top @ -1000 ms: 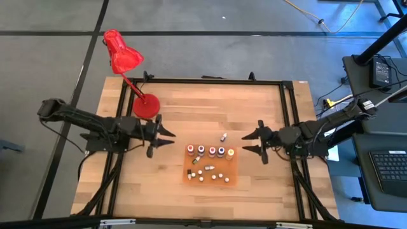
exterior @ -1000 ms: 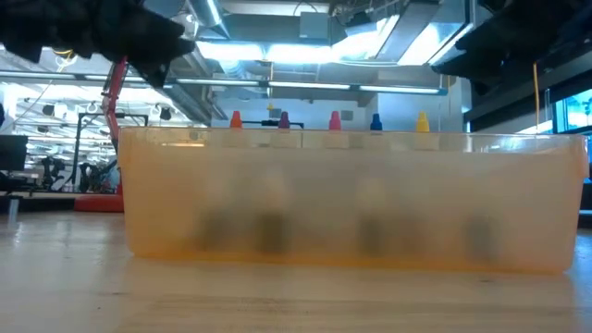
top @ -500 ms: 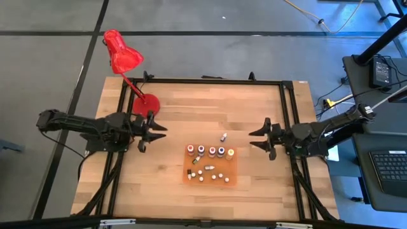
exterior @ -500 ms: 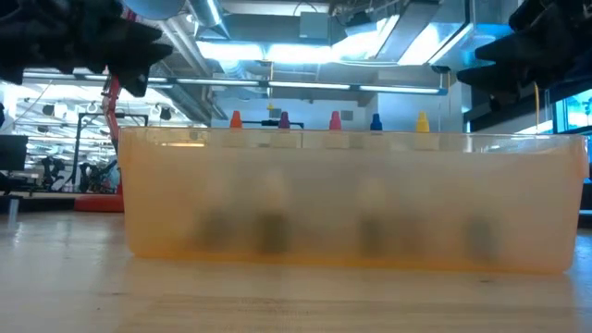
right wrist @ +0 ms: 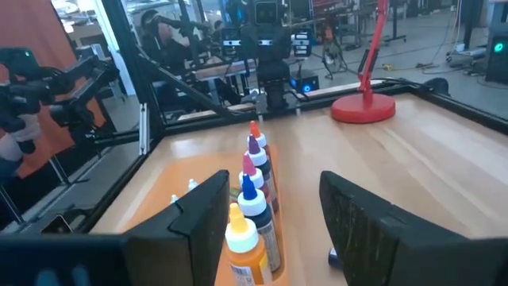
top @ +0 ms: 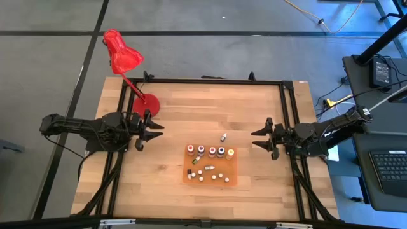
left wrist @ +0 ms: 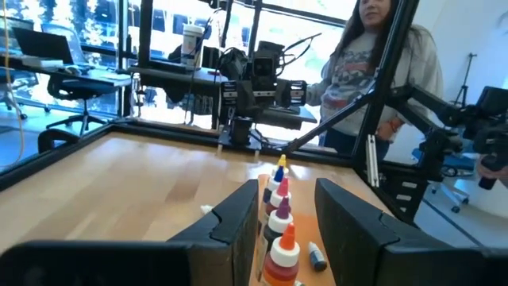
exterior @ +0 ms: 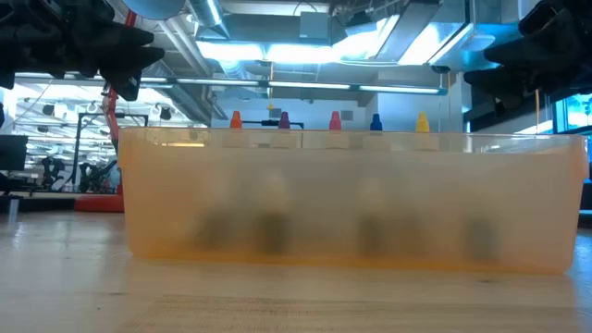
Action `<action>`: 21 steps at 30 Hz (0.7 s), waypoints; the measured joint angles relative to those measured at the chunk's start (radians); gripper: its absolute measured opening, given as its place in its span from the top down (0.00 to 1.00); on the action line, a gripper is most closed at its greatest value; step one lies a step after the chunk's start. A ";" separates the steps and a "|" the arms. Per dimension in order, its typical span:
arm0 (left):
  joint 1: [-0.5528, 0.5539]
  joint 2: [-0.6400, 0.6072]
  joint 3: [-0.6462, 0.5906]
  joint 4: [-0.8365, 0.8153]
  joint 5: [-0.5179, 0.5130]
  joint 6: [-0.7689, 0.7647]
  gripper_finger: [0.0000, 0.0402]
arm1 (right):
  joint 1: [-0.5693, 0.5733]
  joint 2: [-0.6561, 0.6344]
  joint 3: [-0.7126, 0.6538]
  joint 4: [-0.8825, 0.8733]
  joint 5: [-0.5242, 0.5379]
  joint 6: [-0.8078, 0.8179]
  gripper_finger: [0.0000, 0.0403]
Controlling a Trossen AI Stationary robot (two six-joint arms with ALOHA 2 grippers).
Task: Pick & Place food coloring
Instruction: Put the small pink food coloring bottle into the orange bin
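Standing in the orange tray [top: 233, 166] at mid-worktop, the food coloring bottles [top: 212, 152] form a row, smaller ones beside them; one bottle [top: 223, 136] lies just outside. Left gripper [top: 152, 129] and right gripper [top: 259, 138] flank the tray, well apart from it, jaws apart and empty.

Robotics lab. Evidence: black metal frame [top: 202, 81] around butcher-block tabletop [top: 191, 108], exposed ceiling ducts [exterior: 277, 23], office chair [left wrist: 67, 87] at a desk, laptop [top: 389, 172], person [left wrist: 369, 71] standing nearby.
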 joint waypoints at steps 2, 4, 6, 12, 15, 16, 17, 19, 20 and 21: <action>0.000 0.000 0.000 0.000 -0.008 0.003 0.70 | 0.000 0.000 0.000 0.000 0.000 -0.017 0.51; 0.000 0.000 0.000 0.000 -0.009 0.003 0.69 | 0.000 0.000 0.000 0.000 0.000 -0.036 0.51; 0.000 0.000 0.000 0.001 0.006 0.004 0.69 | 0.000 0.000 0.000 0.000 0.000 -0.044 0.51; -0.001 0.001 0.000 0.001 0.004 0.006 0.69 | 0.000 0.000 0.000 -0.001 0.000 -0.061 0.51; -0.001 0.002 0.000 0.000 0.000 0.006 0.69 | 0.000 0.000 0.000 -0.001 0.012 -0.057 0.51; -0.001 0.002 0.000 0.000 -0.001 0.006 0.69 | 0.000 0.000 0.000 -0.001 0.028 -0.046 0.51; -0.001 0.002 0.000 -0.003 -0.002 0.006 0.69 | 0.000 0.001 0.000 -0.001 0.051 -0.018 0.51; -0.001 0.002 0.000 -0.005 -0.002 0.006 0.69 | 0.000 0.001 0.000 -0.007 0.107 0.052 0.51; -0.001 0.002 0.000 -0.006 -0.002 0.007 0.69 | 0.000 0.001 0.000 -0.012 0.135 0.080 0.51; -0.001 0.002 0.000 -0.009 -0.002 0.012 0.69 | 0.000 0.001 0.000 -0.014 0.152 0.093 0.51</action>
